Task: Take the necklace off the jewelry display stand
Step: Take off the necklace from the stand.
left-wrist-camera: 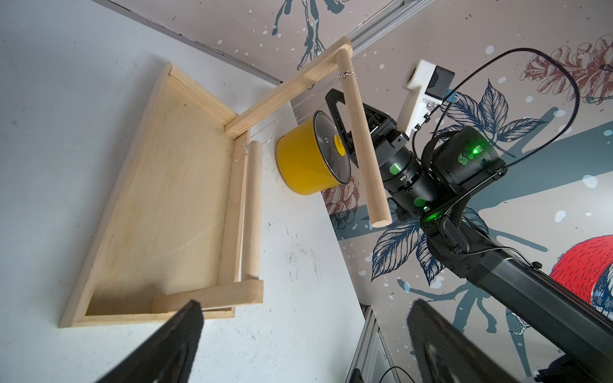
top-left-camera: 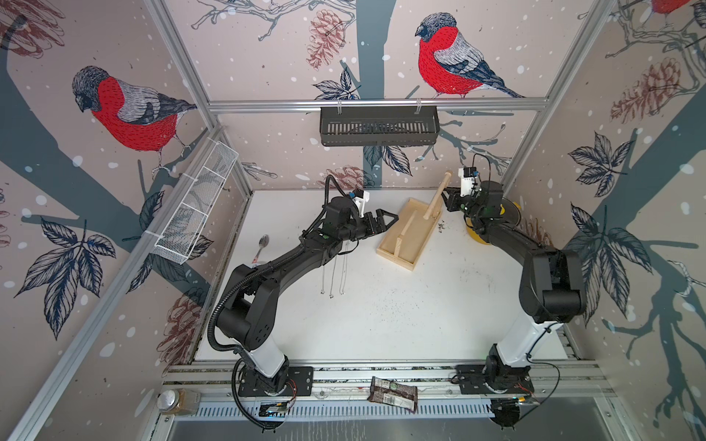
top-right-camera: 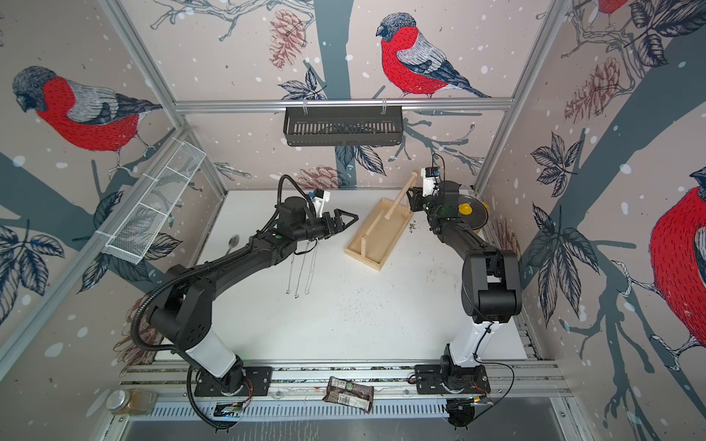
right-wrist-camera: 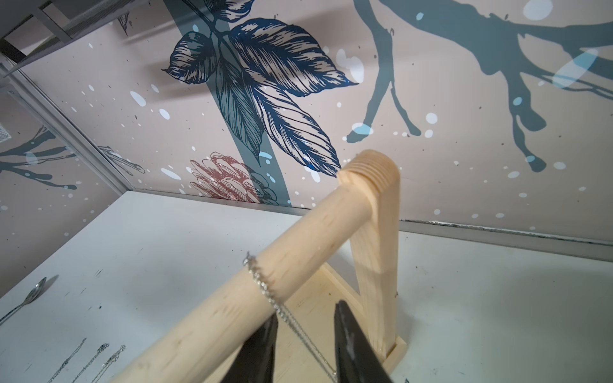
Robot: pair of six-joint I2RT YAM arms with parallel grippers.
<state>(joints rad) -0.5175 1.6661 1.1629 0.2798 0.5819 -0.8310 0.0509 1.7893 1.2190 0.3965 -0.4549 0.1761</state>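
While the necklace is hanging over the crossbar of the stand, close to the post end, the right claw is sitting just under that bar. Its two fingers are standing apart with the chain running down through the gap, so nothing is pinched or grasped yet. The left claw is hovering beside the long left side of the stand, spread wide, released and empty. Three other chains are lying on the worktop beside the stand, under the left arm, so I'm reading this one as the last on the bar.

Step in hand, as I'm judging it, is pinching the hanging strand. Doing it well is asking for a full squeeze with the chain centred on the finger pads, not at the tips, since a chain this thin is likely slipping out otherwise. After that, the loop is needing to travel along the bar away from the post, toward the free end, not straight down. Pulling sideways is risking a tipped stand, because the wood is looking light. The left claw is sitting well placed to steady the tray if needed.
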